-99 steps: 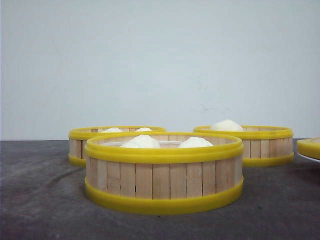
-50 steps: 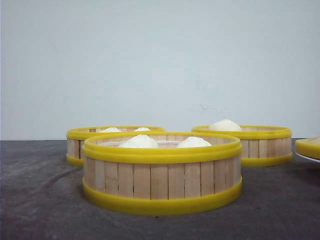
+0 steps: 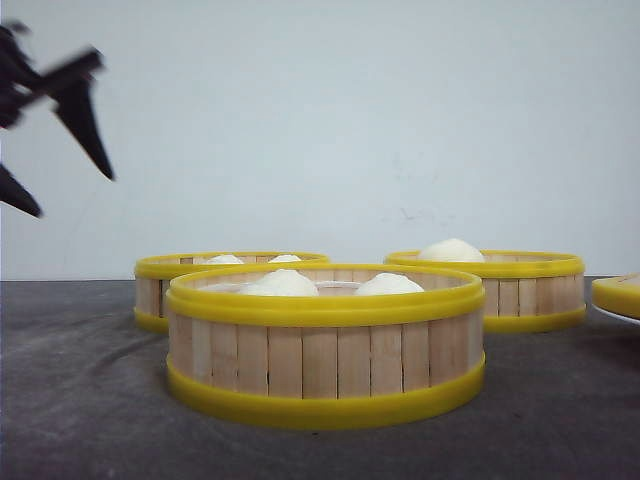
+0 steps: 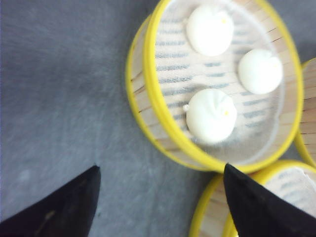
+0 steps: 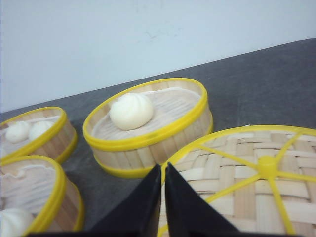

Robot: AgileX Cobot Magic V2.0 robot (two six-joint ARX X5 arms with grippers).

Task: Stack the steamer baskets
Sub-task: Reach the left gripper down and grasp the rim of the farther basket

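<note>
In the front view, three steamer baskets sit apart on the dark bench (image 3: 80, 400): the nearest basket (image 3: 325, 345) at centre, the left rear basket (image 3: 160, 280) behind it, the right rear basket (image 3: 510, 285) further right. The left hand (image 3: 55, 150) hangs high at the left edge, fingers spread, empty. The left wrist view shows three white buns (image 4: 211, 115) inside one basket. In the right wrist view, the right hand (image 5: 163, 170) has its fingers nearly together over a woven lid (image 5: 247, 187), gripping nothing.
</note>
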